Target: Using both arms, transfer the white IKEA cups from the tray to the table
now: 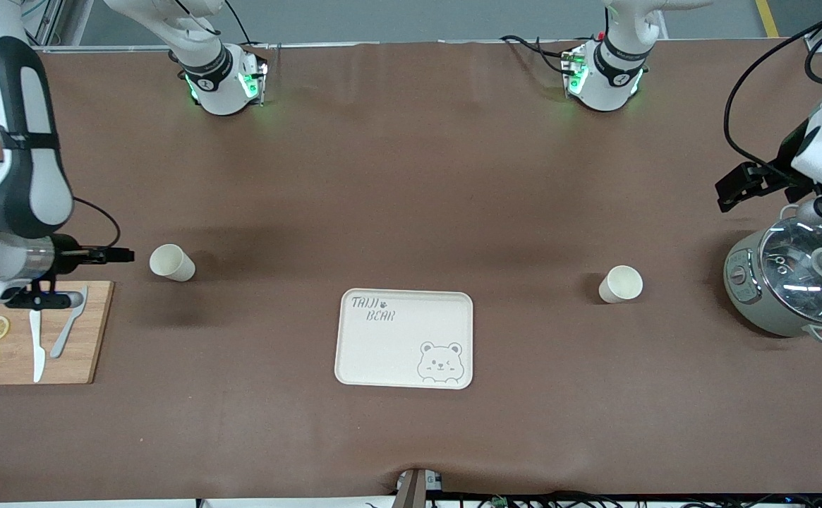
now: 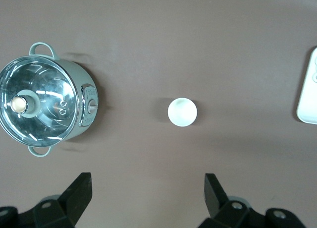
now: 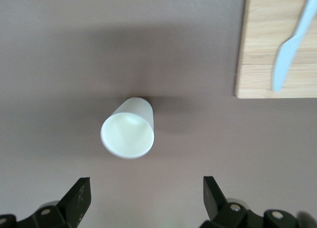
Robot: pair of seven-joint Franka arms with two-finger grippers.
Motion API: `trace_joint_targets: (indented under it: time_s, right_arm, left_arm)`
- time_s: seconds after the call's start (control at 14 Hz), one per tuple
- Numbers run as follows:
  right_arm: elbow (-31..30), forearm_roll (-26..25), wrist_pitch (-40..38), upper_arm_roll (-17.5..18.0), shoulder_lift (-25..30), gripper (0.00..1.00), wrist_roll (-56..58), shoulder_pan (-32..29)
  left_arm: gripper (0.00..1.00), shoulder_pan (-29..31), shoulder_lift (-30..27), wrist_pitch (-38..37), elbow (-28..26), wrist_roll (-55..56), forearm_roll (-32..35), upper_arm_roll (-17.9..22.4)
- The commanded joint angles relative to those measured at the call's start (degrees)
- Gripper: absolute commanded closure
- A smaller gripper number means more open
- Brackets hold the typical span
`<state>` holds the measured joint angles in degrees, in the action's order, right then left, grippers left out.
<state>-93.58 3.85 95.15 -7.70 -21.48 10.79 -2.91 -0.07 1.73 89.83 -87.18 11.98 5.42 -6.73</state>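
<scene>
Left hand [image 2: 146,200] and right hand [image 3: 146,200] (fingers apart) each hover above a cup [image 2: 182,112].

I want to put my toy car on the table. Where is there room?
Lots of bare table lies between the two cups, above the bear tray. The ends are crowded: the cutting board under the right gripper, the pot under the left gripper.
</scene>
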Motion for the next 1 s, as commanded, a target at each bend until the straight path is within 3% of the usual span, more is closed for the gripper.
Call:
trace_joint_targets:
  time_s: [0.0, 0.36, 0.64, 0.93]
  right_arm:
    - [15.32, -2.18, -11.62, 0.76, -6.37, 0.00, 0.28, -0.78]
    - [24.49, -1.49, -20.69, 1.80, -2.79, 0.00, 0.46, -0.34]
    - [23.80, -1.31, -20.35, 3.57, 3.44, 0.00, 0.46, 2.21]
    - [17.04, -1.74, -18.51, 3.48, 10.74, 0.00, 0.63, 2.55]
  left_arm:
    - [0.00, -0.11, -4.27, -0.79, -3.17, -1.95, -1.29, 0.49]
    - [0.00, -0.46, -8.66, -0.62, -7.65, -2.84, -3.31, 0.66]
    - [0.00, -0.99, -11.05, 0.70, -10.47, -2.84, -3.93, 0.84]
    - [0.00, -0.29, -9.90, 1.93, -10.12, -2.84, -3.93, 0.93]
